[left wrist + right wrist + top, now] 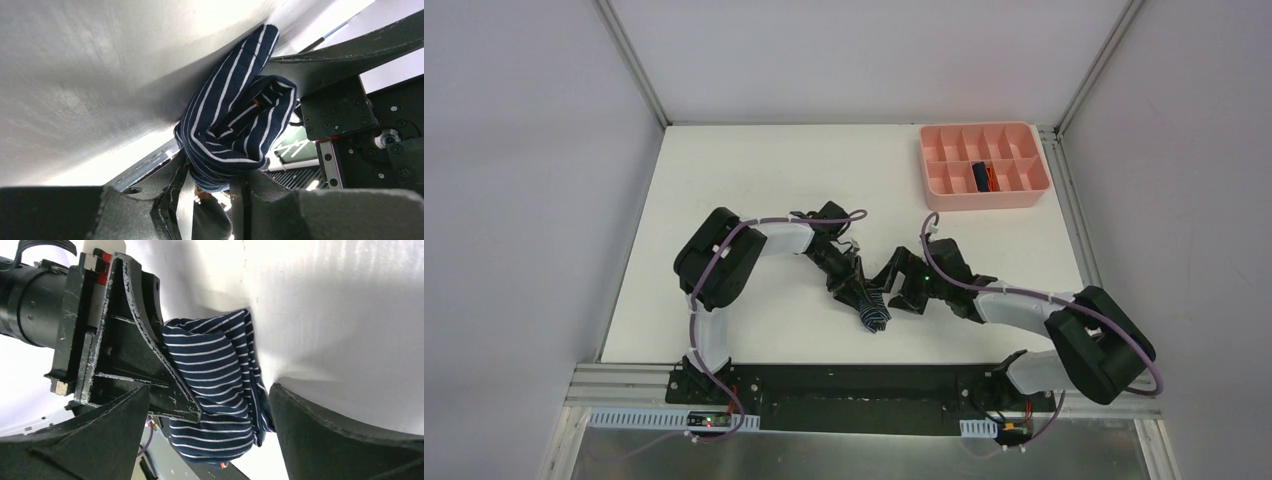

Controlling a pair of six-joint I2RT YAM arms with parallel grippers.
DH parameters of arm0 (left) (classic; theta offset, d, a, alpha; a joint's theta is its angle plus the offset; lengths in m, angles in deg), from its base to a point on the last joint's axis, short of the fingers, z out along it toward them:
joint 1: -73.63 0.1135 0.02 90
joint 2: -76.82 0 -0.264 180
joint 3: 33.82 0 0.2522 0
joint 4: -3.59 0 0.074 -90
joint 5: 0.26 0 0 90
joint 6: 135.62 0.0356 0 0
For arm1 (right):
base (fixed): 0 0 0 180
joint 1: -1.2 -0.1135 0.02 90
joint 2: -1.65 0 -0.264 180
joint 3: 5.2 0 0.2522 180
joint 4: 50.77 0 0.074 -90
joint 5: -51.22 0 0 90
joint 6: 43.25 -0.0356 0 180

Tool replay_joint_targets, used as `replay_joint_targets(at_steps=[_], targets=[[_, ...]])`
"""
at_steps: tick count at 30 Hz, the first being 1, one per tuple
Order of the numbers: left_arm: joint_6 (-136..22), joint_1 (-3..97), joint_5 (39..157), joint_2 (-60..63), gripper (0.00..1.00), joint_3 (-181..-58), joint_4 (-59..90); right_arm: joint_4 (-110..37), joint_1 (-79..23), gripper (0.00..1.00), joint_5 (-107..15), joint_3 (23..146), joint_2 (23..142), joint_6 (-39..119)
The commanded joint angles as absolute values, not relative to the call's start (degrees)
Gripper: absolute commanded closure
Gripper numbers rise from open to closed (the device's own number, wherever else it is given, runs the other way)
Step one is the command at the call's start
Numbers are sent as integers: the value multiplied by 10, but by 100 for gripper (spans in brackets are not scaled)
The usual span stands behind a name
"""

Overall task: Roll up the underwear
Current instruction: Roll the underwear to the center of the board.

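Striped underwear [873, 308], dark blue with thin pale stripes, sits bunched in a loose roll on the white table [724, 180], about midway across and closer to the near edge than to the far one. Bare table surface stretches from it towards the far and left edges, and a broad bare strip lies between it and the pink compartment tray [984, 203]. The tray sits in the far right corner, close to both the far and right edges and well apart from the arms. The two arms reach in from their sides and meet over the roll. The left gripper [212, 195] is closed on the striped underwear: the left wrist view shows the folded cloth pinched between its fingers, with the free end curling up against the table. The right gripper [215, 415] stands wide apart, one finger on each side of the roll and gripping nothing. Whether its right finger touches the cloth cannot be told. The navy underwear [982, 177], with orange trim showing, lies in a middle compartment of the tray's near row.
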State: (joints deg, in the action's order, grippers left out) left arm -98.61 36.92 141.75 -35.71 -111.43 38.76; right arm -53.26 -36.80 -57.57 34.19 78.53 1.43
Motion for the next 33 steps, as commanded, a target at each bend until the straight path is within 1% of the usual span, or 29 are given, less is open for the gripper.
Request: replay_joint_targets(at_steps=[1, 19, 21, 25, 27, 29, 33], targets=[[-993, 366, 1410, -383, 77, -1111, 436, -563, -366, 8, -588, 325, 825, -13], [-995, 366, 1405, -382, 77, -1113, 437, -670, -366, 11, -613, 306, 904, -70], [-994, 366, 1404, -383, 77, -1112, 437, -685, -366, 14, -621, 305, 917, -72], [-993, 366, 1402, -384, 77, -1108, 437, -726, -366, 33, -643, 303, 941, -73], [-993, 366, 1401, -384, 77, -1107, 437, -738, -366, 37, -652, 304, 948, -72], [-993, 366, 1400, -386, 77, -1107, 437, -742, -367, 37, -659, 303, 948, -67], [-994, 366, 1398, -386, 77, -1107, 437, -720, -366, 30, -662, 300, 926, -41]])
